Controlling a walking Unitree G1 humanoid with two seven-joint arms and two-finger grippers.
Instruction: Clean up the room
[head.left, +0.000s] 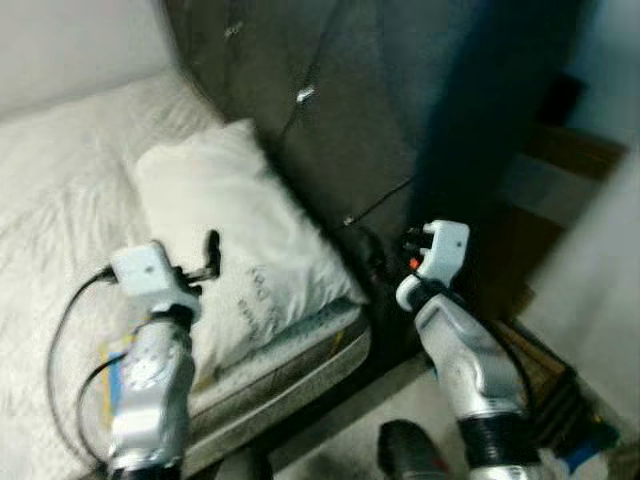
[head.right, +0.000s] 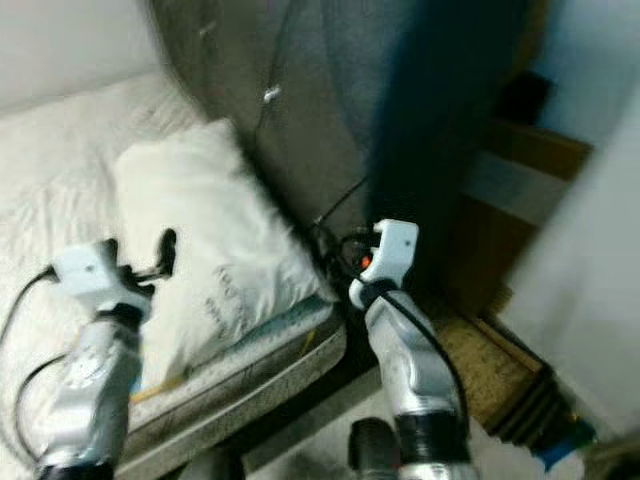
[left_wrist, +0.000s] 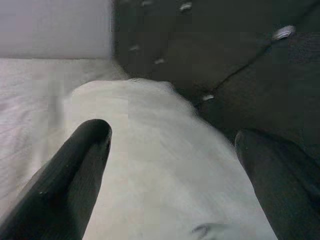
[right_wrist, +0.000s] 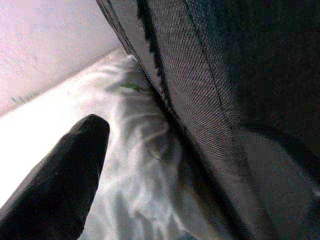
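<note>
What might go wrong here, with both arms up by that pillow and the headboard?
The left gripper hangs open over the white pillow; a shallow pinch may grab only loose fabric and slip. The right gripper sits by the dark tufted headboard, where a dark seam runs across, so a finger might snag it. The head views are blurred, so aim may be off.

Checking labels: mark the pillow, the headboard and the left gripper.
pillow (head.left: 235, 230), left eye view, middle of its white top face.
headboard (head.left: 380, 110), left eye view, dark tufted padding.
left gripper (left_wrist: 170, 160), left wrist view, midway between the two black fingers, which stand open over the pillow.
</note>
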